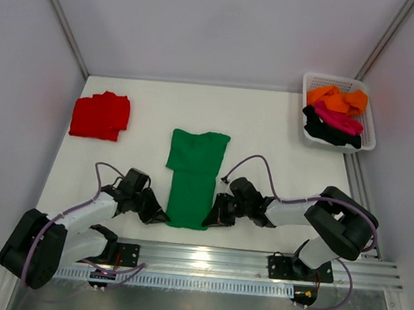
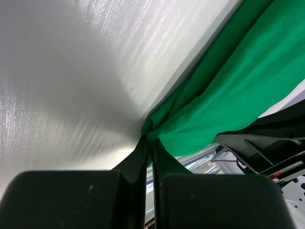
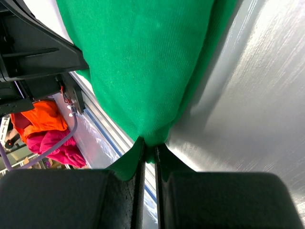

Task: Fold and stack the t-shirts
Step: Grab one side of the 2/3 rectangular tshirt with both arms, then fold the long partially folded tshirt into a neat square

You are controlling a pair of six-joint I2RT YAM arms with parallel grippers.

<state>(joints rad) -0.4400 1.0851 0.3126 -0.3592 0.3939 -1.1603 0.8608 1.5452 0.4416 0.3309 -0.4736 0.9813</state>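
Observation:
A bright green t-shirt (image 1: 192, 177) lies as a long narrow strip in the middle of the white table (image 1: 268, 124). My left gripper (image 1: 163, 215) is shut on its near left corner, with green cloth (image 2: 224, 86) pinched between the fingertips (image 2: 142, 145). At the near right corner my right gripper (image 1: 208, 218) is also shut on the green t-shirt (image 3: 143, 67), the cloth bunching at its fingertips (image 3: 164, 150). A folded red t-shirt (image 1: 101, 115) rests at the far left. Orange (image 1: 337, 99), magenta (image 1: 338, 121) and black (image 1: 327, 130) t-shirts are heaped in the basket.
The white mesh basket (image 1: 368, 137) stands at the far right corner. An aluminium rail (image 1: 204, 259) runs along the near edge, with both arm bases on it. Grey walls close in the left, back and right sides.

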